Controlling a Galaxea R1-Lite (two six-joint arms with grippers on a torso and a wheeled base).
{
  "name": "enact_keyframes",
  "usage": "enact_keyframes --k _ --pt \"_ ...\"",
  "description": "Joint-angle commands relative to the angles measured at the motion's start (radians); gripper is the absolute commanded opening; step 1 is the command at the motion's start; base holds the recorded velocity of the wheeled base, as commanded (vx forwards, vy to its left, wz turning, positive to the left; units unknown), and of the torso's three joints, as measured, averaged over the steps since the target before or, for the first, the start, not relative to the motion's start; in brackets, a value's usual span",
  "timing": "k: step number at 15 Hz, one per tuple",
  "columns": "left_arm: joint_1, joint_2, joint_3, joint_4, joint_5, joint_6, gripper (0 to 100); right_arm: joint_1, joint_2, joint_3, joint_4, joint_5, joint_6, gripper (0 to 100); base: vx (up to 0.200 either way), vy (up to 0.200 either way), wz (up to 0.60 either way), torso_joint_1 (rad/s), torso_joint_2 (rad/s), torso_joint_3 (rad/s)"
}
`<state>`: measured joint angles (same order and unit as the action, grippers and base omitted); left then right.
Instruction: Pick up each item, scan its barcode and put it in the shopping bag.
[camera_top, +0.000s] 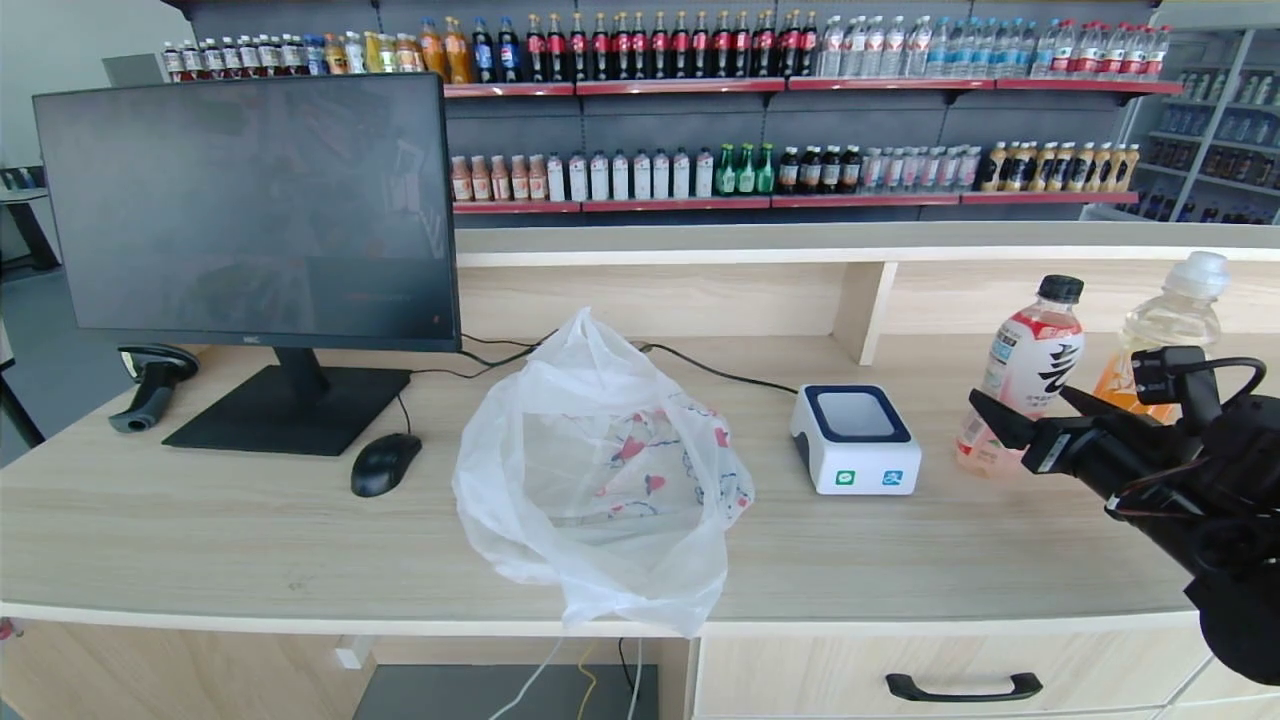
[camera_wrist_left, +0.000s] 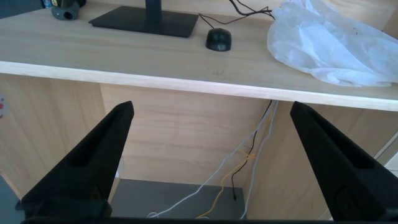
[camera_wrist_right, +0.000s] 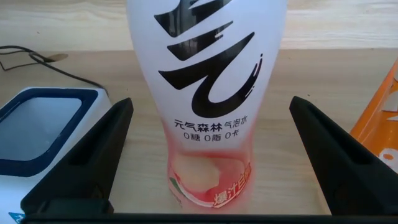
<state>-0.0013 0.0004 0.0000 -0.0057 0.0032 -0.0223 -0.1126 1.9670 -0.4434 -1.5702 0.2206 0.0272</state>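
A pink-and-white drink bottle (camera_top: 1021, 372) with a black cap stands upright on the counter at the right, and an orange-labelled bottle (camera_top: 1168, 330) with a white cap stands just beyond it. My right gripper (camera_top: 1035, 420) is open right beside the pink bottle; in the right wrist view the pink bottle (camera_wrist_right: 205, 106) stands between the spread fingers (camera_wrist_right: 87, 165), untouched. The white barcode scanner (camera_top: 856, 439) sits to the left of the bottles. The translucent shopping bag (camera_top: 600, 480) lies open at the counter's middle. My left gripper (camera_wrist_left: 208, 165) is open just in front of and above the counter's front edge.
A monitor (camera_top: 250, 210) on a black stand, a black mouse (camera_top: 385, 463) and a handheld scanner (camera_top: 150, 385) occupy the counter's left. Cables run behind the bag. A raised ledge (camera_top: 860, 243) backs the counter. A drawer handle (camera_top: 963, 687) sits below the front right.
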Motion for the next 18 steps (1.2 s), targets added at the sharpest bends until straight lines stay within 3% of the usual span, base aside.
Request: enact_keyframes --k 1,18 --pt "0.000 0.000 0.000 0.000 0.000 -0.001 100 0.001 0.024 -0.021 -0.001 0.000 0.000 100 0.000 0.000 0.00 0.000 0.00 0.000" --pt "0.000 0.000 0.000 0.000 0.000 -0.001 100 -0.007 0.118 -0.135 -0.001 0.000 -0.001 100 0.000 0.000 0.00 0.000 0.00 0.000"
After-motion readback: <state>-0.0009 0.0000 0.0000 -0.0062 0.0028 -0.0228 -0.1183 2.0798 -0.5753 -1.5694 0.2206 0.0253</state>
